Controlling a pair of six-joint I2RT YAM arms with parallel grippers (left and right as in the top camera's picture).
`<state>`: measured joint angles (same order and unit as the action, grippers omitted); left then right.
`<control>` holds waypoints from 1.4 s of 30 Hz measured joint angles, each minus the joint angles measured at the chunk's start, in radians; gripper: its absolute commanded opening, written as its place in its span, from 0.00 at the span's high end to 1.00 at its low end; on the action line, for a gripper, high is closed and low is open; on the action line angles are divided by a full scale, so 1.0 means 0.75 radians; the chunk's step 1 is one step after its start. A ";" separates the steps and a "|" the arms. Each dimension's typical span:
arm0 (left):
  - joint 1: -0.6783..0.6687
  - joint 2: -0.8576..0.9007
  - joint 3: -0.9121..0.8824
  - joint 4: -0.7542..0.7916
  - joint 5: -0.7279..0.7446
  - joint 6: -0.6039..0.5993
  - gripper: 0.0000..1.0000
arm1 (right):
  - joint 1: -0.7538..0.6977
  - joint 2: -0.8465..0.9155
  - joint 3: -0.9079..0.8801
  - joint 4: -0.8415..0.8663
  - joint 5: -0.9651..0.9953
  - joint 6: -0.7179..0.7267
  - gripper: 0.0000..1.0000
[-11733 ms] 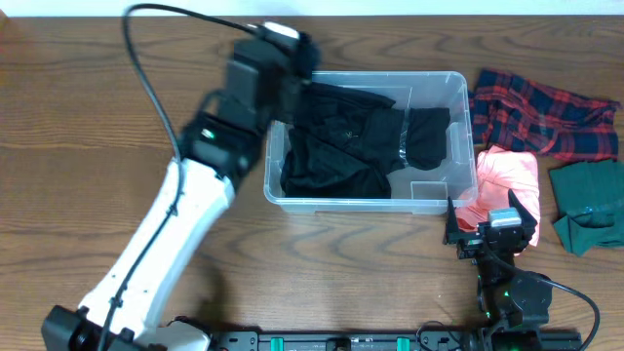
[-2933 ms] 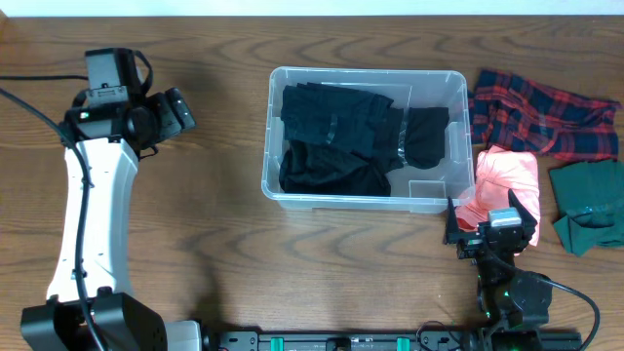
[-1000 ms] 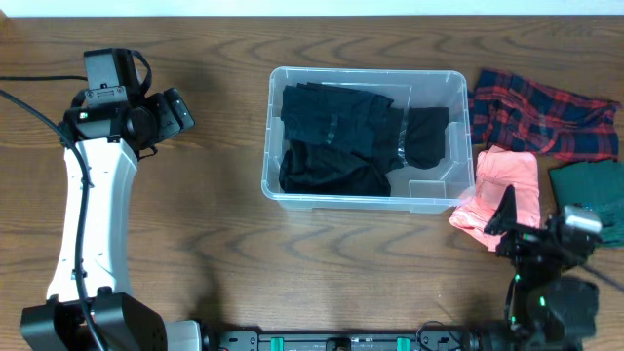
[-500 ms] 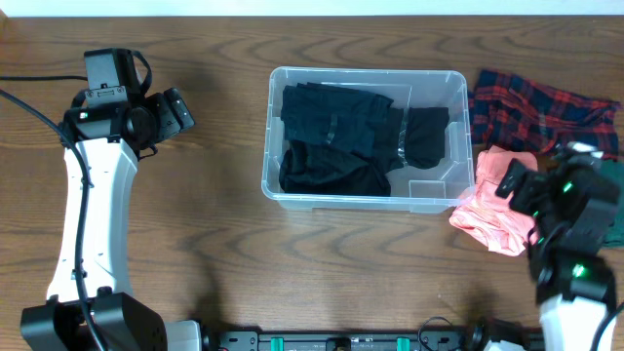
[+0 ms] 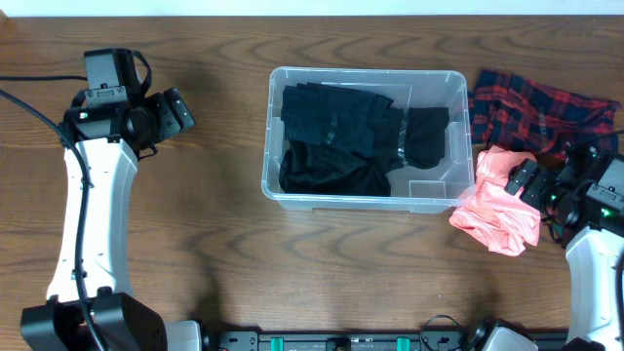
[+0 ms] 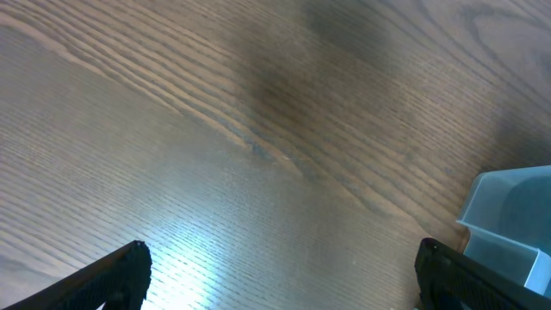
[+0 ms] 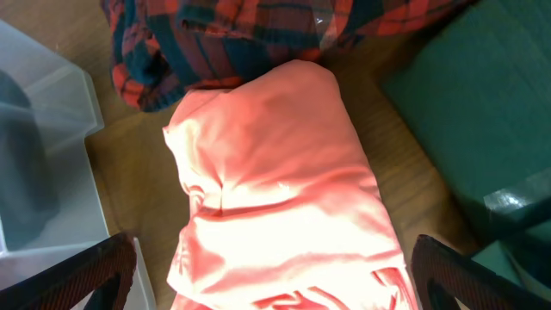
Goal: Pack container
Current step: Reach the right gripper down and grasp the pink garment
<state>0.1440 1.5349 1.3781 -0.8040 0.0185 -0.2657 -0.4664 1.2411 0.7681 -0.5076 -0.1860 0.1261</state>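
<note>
Left arm: the white arm (image 5: 93, 210) runs up the left side of the wooden table (image 5: 224, 244), well apart from the clothes.
Left gripper: the left gripper (image 5: 175, 112) points right toward the container with its jaws spread wide and nothing between them. In its wrist view the 2 dark fingertips (image 6: 112, 275) frame only bare wood.
Container: the clear plastic container (image 5: 366, 74) stands upright at the upper middle of the table. It is to the right of the left gripper and well apart from it. One pale corner (image 6: 512, 220) shows at the right edge of the left wrist view.
Contents: black clothing (image 5: 336, 141) lies crumpled inside and covers most of the floor.
Plaid garment: a red and dark plaid garment (image 5: 541, 107) lies on the table just beside the container's upper right corner.
Pink garment: a coral-pink garment (image 5: 492, 210) lies against the lower part of the container's right wall, just below the plaid garment.
Right gripper: the right gripper (image 5: 531, 180) hangs over the right part of the pink garment, near the container's right wall. Its jaws are spread wide and grip nothing. In its wrist view the 2 fingertips (image 7: 86, 275) straddle the pink cloth, and whether they touch it cannot be told.
Green garment: a dark green garment (image 7: 465, 120) lies just right of the pink one, largely hidden under the right arm from overhead.
</note>
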 measured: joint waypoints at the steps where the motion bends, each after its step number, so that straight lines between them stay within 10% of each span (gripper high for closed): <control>1: 0.000 0.000 0.000 -0.001 0.000 0.000 0.02 | 0.000 0.003 0.000 0.003 0.006 0.000 0.01; 22: 0.000 0.000 0.000 -0.001 0.000 -0.001 0.02 | -0.025 0.451 0.003 0.107 0.150 -0.089 0.02; 29: 0.000 0.000 0.000 0.000 0.000 0.000 0.02 | -0.028 0.488 0.017 0.115 0.117 -0.091 0.47; 42: 0.000 0.000 0.000 0.000 0.000 -0.001 0.02 | -0.028 0.489 0.022 0.112 0.090 -0.091 0.67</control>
<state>0.1440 1.5349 1.3781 -0.8040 0.0185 -0.2661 -0.4877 1.6081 0.7845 -0.4232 -0.1184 0.0578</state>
